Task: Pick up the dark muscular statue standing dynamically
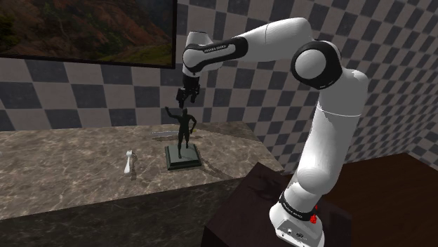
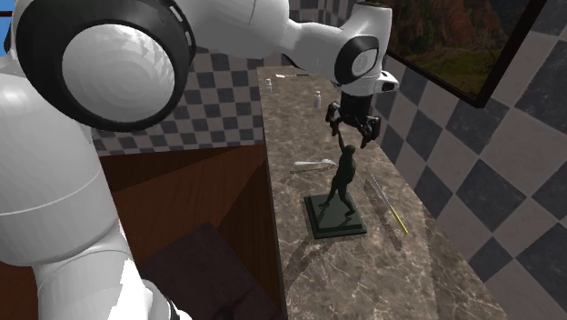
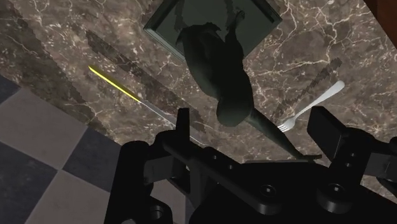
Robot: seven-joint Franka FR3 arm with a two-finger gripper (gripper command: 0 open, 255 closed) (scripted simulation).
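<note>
Gripper (image 1: 187,97) hangs just above the statue (image 1: 184,135) on the counter (image 1: 63,168). Its 2 fingers (image 3: 326,130) stand wide apart, gripping nothing, the statue's raised arm close by.

Small lettering on the arm (image 1: 214,48) — too fine to read.

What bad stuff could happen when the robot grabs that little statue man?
1. The open gripper hangs over the thin raised arm of the statue. A grab there might slip or twist it.
2. The statue is tall on a small base close to the edge of the counter, so a bump might topple it off.
</note>
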